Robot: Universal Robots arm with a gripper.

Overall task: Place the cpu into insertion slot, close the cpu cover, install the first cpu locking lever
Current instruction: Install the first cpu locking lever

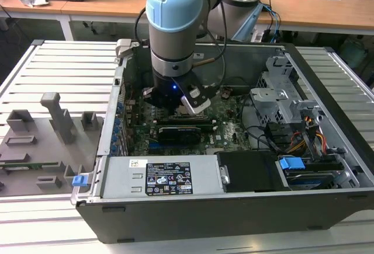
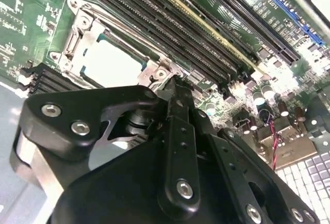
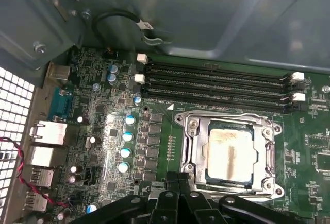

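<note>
Pale beige-silver metal marks the cpu (image 3: pixel 230 153), which is seen lying flat in the insertion slot (image 3: pixel 209 175) on the green motherboard (image 3: pixel 103 95) in both wrist views (image 2: pixel 111 63). Being square, the chip has no clear long axis; its edges are lined up with the socket's sides, and one pair of edges runs parallel to the long black memory slots (image 3: pixel 216 85) just beside the socket. Its metal top is turned up, away from the board.

The cpu cover (image 3: pixel 192 147) is seen folded down around the chip as a thin silver frame, with the chip showing through its cut-out centre. In the second wrist view the same frame (image 2: pixel 77 41) is seen lying flat on the socket.

The gripper (image 3: pixel 178 176) is held just at the socket's edge, with its black fingers (image 2: pixel 175 92) pressed together and nothing held between them. Whether the tips touch the frame cannot be told.

In the exterior view the arm (image 1: pixel 175 26) is lowered into the open computer case (image 1: pixel 327 90), which rests on a slatted metal table (image 1: pixel 58 67). Grey fixtures (image 1: pixel 55 114) stand on that table, towards the exterior view's left.
</note>
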